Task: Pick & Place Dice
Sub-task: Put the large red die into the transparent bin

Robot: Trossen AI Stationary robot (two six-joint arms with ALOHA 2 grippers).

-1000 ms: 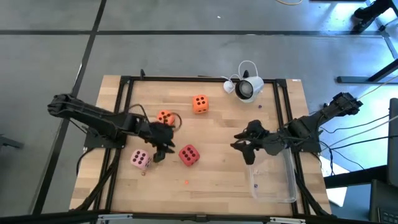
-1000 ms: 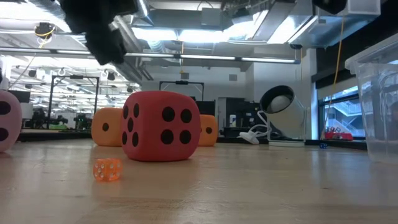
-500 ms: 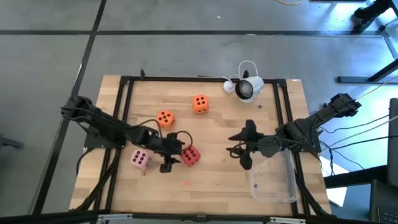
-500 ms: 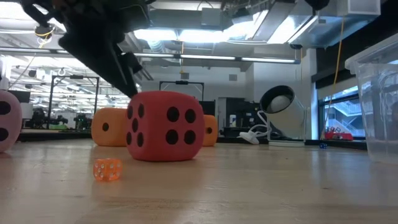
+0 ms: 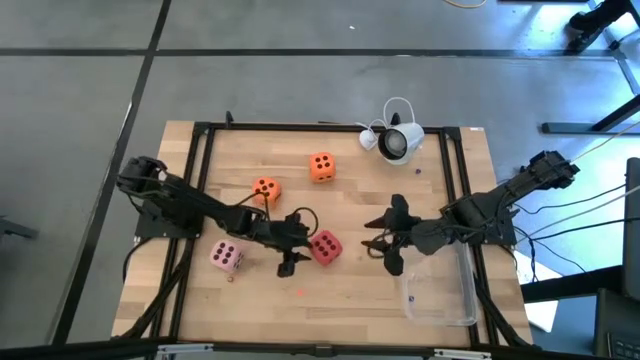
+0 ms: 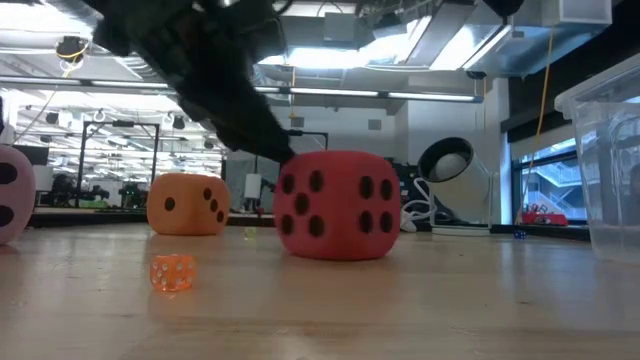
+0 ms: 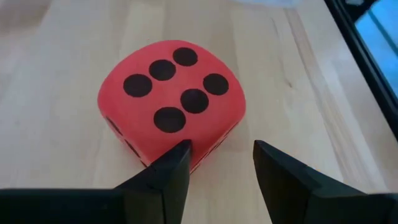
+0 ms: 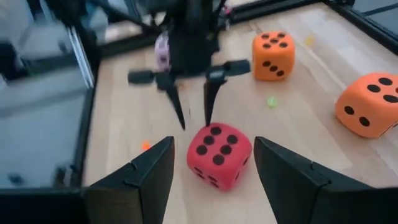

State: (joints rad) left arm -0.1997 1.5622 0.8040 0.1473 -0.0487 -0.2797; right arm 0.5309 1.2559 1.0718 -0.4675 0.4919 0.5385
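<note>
The red die (image 5: 325,246) sits on the desk (image 5: 350,205) near its middle, six pips up, between the two arms. The left pincer (image 5: 291,243) stands just beside it with its fingers parted and empty; in the left wrist view one fingertip (image 7: 179,163) lies against a lower corner of the die (image 7: 172,102) rather than across a flat face. The right pincer (image 5: 389,243) hovers near the die's other side, fingers spread and holding nothing; its wrist view looks over the red die (image 8: 219,153) toward the left pincer (image 8: 191,101). The remaining dice are well apart from this one: two orange dice (image 5: 265,189) (image 5: 321,167) farther back and a pink die (image 5: 226,257) near the desk's left edge. A clear bin (image 5: 438,295) rests at the right front. Handling judgement: the die looks like a light foam cube with rounded edges and a matt skin, so it should compress slightly under grip and is unlikely to slip or break. Being light, it will slide or tip if pushed from one side. Take hold across two opposite flat faces at mid-height, fingers square to those faces. A corner grip is likely to twist the cube out. The present finger spacing looks narrower than the die's width, so widening first appears necessary.
</note>
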